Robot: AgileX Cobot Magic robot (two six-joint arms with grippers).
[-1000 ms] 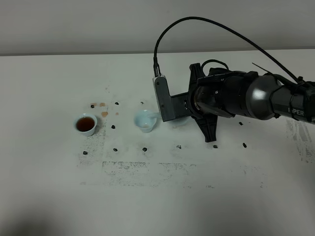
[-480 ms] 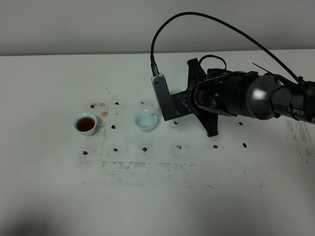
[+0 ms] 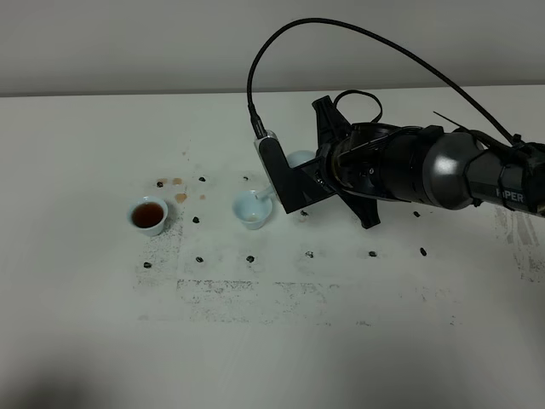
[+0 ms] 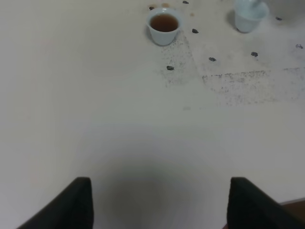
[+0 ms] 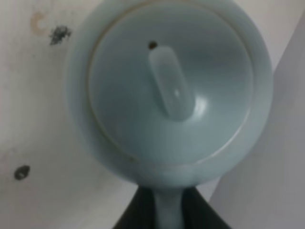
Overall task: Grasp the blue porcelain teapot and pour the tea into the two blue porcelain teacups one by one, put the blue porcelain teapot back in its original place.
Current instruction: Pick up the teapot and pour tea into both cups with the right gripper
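black arm (image 3: 400, 166), looping black cable (image 3: 249, 92)

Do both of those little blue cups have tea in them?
No, the left-hand cup holds reddish-brown tea, but the other cup shows only pale blue inside.

Right arm (image 3: 400, 166) over teapot (image 3: 298, 158), beside middle teacup (image 3: 252, 210), tea (image 3: 148, 215) in left teacup (image 3: 145, 228)
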